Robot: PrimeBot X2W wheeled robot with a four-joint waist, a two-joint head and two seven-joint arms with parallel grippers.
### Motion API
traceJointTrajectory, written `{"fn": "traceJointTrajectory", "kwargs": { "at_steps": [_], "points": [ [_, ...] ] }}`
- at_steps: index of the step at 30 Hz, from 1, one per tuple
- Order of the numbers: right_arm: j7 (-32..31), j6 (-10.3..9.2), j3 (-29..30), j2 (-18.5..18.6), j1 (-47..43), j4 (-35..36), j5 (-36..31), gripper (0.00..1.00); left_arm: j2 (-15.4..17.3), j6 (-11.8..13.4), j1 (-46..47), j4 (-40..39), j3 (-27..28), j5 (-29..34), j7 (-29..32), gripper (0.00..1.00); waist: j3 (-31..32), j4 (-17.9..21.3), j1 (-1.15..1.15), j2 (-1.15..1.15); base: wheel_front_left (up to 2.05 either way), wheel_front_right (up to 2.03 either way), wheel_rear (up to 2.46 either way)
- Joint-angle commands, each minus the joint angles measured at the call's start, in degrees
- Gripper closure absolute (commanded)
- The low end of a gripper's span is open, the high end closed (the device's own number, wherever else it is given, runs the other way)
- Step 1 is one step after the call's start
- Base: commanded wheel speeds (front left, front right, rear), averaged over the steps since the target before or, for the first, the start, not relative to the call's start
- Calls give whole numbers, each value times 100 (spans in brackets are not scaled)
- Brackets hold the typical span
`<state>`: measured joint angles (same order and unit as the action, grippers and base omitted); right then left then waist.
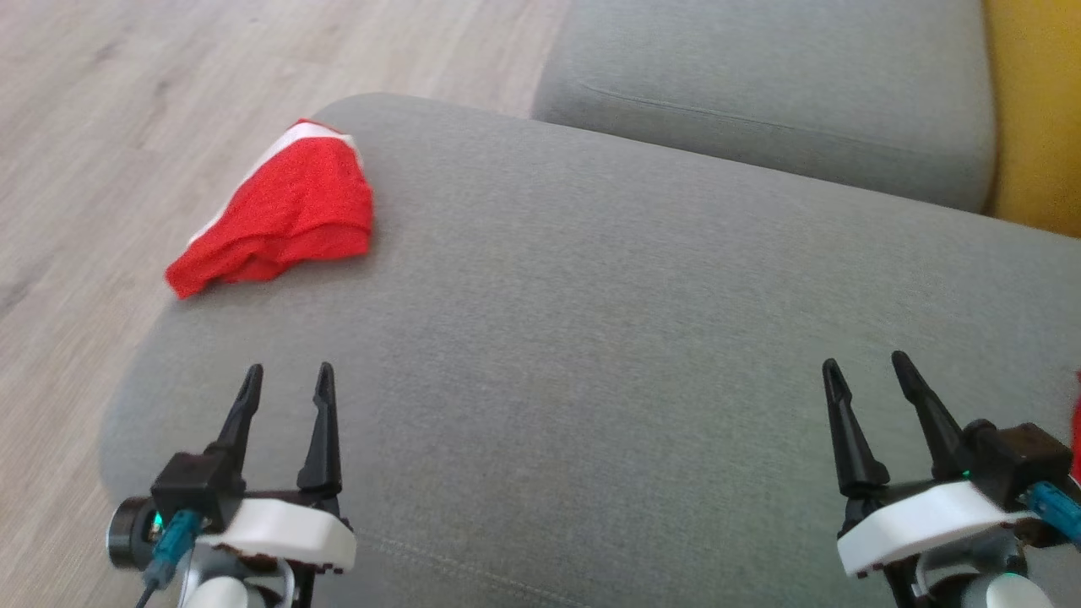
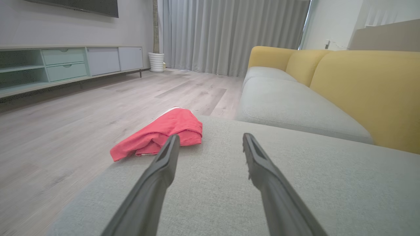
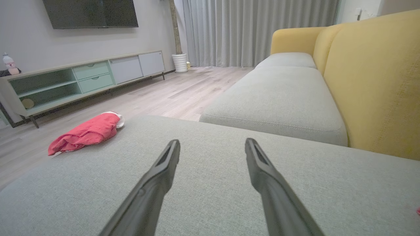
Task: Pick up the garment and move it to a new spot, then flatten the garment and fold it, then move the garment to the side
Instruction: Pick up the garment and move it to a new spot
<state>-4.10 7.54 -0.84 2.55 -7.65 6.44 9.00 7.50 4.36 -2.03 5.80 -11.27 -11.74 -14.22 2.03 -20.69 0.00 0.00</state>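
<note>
A red garment with a white band lies folded at the far left corner of the grey sofa cushion, partly over its edge. The left wrist view has the garment just beyond my left fingertip; the right wrist view has the garment far to the left. My left gripper hovers open over the cushion's near left part, short of the garment, nothing between its fingers. My right gripper stands open and empty over the near right part.
A second grey cushion lies beyond, with the yellow backrest to the right. Wooden floor drops off on the left. A TV console, a white pot and curtains stand across the room. A small red scrap shows at the right edge.
</note>
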Motion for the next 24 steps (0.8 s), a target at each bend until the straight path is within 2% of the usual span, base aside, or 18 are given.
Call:
{"fn": "traceJointTrajectory", "kwargs": {
  "at_steps": [1,11,20,24],
  "points": [
    [-18,-5,-146,32,220,216,-9,0,97,30,284,-197,229,-9,-66,0,18,-130,0,0,0,0,0],
    [0,-5,-196,32,244,184,17,0,135,48,285,-197,261,-34,-72,0,10,-331,0,0,0,0,0],
    [-61,-5,-191,32,271,206,20,0,127,47,421,-144,278,-69,-75,0,-121,-256,0,0,0,0,0],
    [-155,-5,-178,32,375,342,-64,0,83,10,683,-128,335,-122,-76,0,-434,-165,0,0,0,0,0]
  ]
}}
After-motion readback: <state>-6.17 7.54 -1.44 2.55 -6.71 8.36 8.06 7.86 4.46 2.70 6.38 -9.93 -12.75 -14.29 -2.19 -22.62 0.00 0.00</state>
